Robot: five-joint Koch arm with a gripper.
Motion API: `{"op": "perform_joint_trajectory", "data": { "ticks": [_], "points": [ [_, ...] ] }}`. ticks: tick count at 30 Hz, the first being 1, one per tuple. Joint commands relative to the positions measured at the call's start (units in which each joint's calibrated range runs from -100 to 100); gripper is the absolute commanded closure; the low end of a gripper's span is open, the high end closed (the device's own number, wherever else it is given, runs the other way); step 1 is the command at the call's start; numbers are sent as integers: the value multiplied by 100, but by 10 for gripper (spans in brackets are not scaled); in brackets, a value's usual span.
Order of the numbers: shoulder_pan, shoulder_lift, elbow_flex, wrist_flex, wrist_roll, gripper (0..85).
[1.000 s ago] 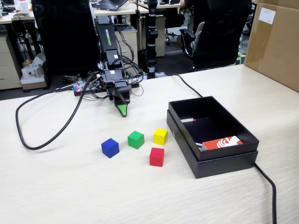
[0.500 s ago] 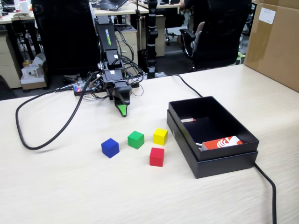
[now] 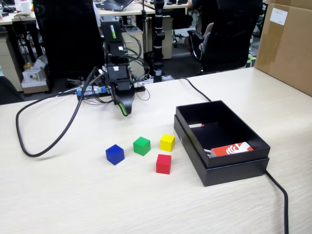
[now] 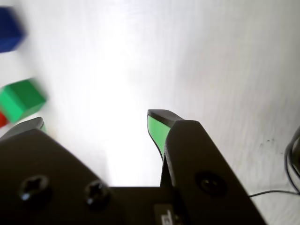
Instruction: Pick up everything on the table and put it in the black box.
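On table (image 3: 73,195): blue cube (image 3: 115,154), green cube (image 3: 142,146), yellow cube (image 3: 167,142), red cube (image 3: 164,164) | right: black box (image 3: 234,170) | behind cubes: gripper (image 3: 126,111), jaws spread, empty.

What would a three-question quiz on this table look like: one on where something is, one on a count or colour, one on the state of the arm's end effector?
1. Where is the red-and-white card?
A. inside the black box
B. on the table beside the cubes
C. in the end effector

2. How many cubes lie on the table?
A. two
B. three
C. four

3. What state is the end effector in?
A. shut on a cube
B. open and empty
C. inside the box

Answers: 1 A, the card leans in the box's near corner. 2 C, blue cube, green cube, yellow cube and red cube. 3 B, the wrist view shows bare table between the jaws.
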Motion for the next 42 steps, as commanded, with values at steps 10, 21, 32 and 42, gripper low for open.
{"op": "perform_joint_trajectory", "data": {
  "ticks": [10,21,32,42],
  "points": [
    [-674,4830,4750,-1630,-420,415],
    [-703,8192,6999,-1630,-713,414],
    [-591,9397,7606,-1630,-747,438],
    [-606,9535,7733,-1630,-728,811]
  ]
}}
